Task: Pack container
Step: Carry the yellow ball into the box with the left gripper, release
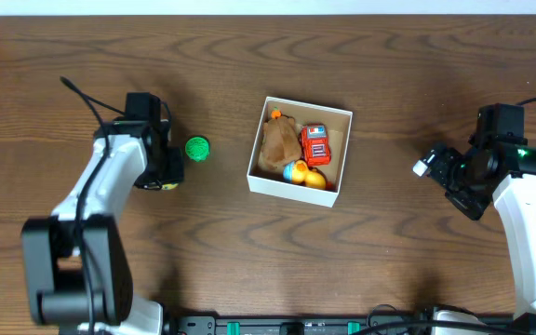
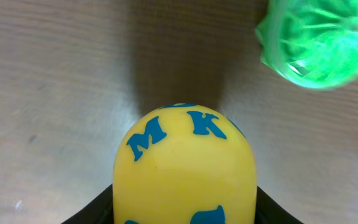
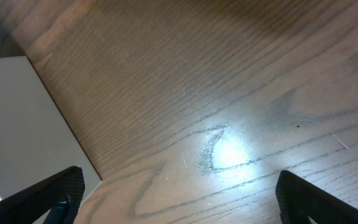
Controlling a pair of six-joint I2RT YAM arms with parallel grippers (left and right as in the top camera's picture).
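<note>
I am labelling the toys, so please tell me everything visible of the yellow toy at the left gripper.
The yellow toy is a smooth, glossy, rounded shape, plastic by its look, with blue letters printed on it; M and K are readable. It sits between the fingers of the left gripper, which press its sides. The green toy lies near on the wooden table, not touching it.

white arms, black joints (green led)
</note>
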